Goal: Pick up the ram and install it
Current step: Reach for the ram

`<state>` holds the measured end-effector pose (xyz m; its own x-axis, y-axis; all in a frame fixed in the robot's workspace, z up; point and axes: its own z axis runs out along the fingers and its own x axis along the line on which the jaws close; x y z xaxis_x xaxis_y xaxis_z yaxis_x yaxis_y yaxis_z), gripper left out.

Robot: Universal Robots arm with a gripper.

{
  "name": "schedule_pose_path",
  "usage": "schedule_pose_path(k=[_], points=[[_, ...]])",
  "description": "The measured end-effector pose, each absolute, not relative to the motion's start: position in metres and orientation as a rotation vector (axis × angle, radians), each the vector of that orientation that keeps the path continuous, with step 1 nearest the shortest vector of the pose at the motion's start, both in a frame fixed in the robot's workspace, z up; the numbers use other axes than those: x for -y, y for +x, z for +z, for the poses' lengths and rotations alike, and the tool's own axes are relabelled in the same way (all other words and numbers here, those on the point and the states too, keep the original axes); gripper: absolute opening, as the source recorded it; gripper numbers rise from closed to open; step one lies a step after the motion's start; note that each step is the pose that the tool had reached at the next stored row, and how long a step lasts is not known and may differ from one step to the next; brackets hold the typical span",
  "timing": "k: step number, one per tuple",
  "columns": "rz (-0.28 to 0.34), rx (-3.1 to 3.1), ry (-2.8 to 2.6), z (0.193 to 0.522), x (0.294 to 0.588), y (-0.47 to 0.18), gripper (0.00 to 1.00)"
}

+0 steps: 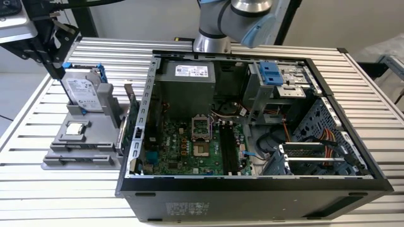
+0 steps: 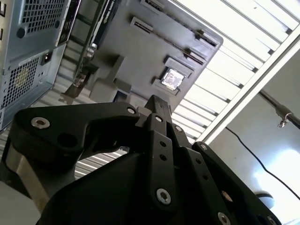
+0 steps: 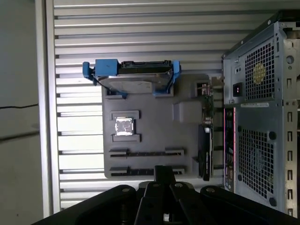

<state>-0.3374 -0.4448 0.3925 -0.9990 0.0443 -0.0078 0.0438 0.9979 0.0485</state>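
Where the arm hangs: the black two-finger gripper point(image 3: 164, 170) is high over the bench's edge on the exterior view's left, above the parts holder and touching nothing.
Jaws: together, with nothing between them.
Ram: the ram's places are the two long, narrow slots at the holder's end away from the hard drive, well apart from the gripper.
Holder: the flat grey plastic holder point(image 3: 147, 136) lies on the slatted aluminium bench point(image 1: 379, 118), between that bench edge and the case.
Hard drive: the silver boxy hard drive point(image 1: 83, 92) in its blue frame stands upright in the holder's end nearest the bench's far edge.
Processor: the small square silver processor chip point(image 1: 75, 128) lies flat in a recess mid-holder.
Case: the open black and grey computer case point(image 1: 252, 185) lies on its side mid-bench, with the green motherboard point(image 1: 183, 149) facing up.
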Motion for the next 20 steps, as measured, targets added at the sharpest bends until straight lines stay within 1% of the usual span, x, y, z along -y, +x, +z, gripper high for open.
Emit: schedule_pose_path(k=[20], points=[[0.074,-3.132,0.055,0.392,0.461,-0.34,0.0]])
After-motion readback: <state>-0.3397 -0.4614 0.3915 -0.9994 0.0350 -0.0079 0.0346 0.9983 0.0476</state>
